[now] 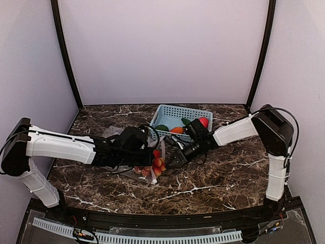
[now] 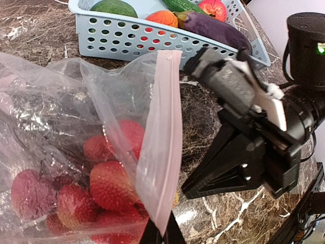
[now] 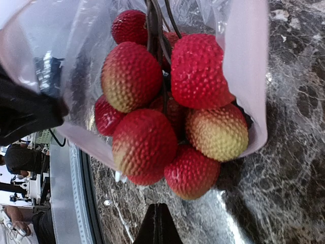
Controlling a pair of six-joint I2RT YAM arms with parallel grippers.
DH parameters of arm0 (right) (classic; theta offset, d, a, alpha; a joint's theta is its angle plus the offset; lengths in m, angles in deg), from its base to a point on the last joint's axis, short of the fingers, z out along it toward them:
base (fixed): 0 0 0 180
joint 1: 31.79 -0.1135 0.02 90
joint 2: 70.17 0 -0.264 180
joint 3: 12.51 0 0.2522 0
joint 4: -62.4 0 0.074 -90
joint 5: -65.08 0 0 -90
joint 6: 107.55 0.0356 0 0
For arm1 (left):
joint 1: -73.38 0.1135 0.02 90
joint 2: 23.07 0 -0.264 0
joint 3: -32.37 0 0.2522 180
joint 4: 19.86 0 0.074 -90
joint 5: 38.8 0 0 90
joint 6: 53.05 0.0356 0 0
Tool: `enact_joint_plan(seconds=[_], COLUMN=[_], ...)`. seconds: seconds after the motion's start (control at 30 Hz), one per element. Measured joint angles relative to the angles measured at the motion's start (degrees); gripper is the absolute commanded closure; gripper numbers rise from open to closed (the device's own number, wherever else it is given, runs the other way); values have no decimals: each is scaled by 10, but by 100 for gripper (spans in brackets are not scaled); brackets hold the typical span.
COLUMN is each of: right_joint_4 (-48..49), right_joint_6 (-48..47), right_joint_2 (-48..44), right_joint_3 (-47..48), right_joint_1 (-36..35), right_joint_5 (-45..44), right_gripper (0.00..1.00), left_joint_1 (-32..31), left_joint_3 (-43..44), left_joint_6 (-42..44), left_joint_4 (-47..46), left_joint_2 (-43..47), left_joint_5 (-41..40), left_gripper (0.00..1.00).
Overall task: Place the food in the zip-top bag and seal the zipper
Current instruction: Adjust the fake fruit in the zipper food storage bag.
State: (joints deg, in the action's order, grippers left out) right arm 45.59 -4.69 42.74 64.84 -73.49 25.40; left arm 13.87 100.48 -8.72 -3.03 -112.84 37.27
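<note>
The clear zip-top bag point(image 2: 56, 112) lies on the marble. My left gripper point(image 2: 161, 235) is shut on its mouth edge and holds the pale zipper point(image 2: 163, 132) strip up. The cluster of red-yellow balls point(image 3: 162, 112) sits in the bag's mouth, with its lowest balls poking out past the rim. My right gripper point(image 3: 158, 211) is shut and empty, just in front of the cluster and not touching it. From above, both grippers meet at the cluster point(image 1: 156, 166): left gripper point(image 1: 154, 149), right gripper point(image 1: 172, 161). The green pepper point(image 2: 114, 6), orange mango point(image 2: 162, 18), purple eggplant point(image 2: 213, 28) and red apple point(image 2: 213, 7) lie in the basket.
The light blue lattice basket point(image 1: 172, 111) stands just behind the bag, close to both wrists. The right arm's black gripper body point(image 2: 238, 157) hangs right beside the raised bag mouth. Dark marble tabletop point(image 1: 228, 173) stretches to the right and front.
</note>
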Motion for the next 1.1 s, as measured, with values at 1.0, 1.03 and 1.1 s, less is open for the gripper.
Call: enact_joint_plan(seconds=[1.0, 1.03, 1.1], right_joint_4=[-157, -173, -204], right_joint_6=[-27, -37, -73], right_joint_2=[-141, -155, -193], right_joint_3=[127, 140, 172], right_joint_1=[111, 123, 144], right_joint_5=[138, 135, 121], right_gripper=[59, 58, 57], left_joint_1=[22, 23, 23], left_joint_3=[89, 118, 160], left_joint_6=[78, 87, 106], left_joint_4=[82, 95, 110], left_joint_2=[91, 100, 121], left_joint_5=[-37, -42, -55], left_gripper=[99, 99, 99])
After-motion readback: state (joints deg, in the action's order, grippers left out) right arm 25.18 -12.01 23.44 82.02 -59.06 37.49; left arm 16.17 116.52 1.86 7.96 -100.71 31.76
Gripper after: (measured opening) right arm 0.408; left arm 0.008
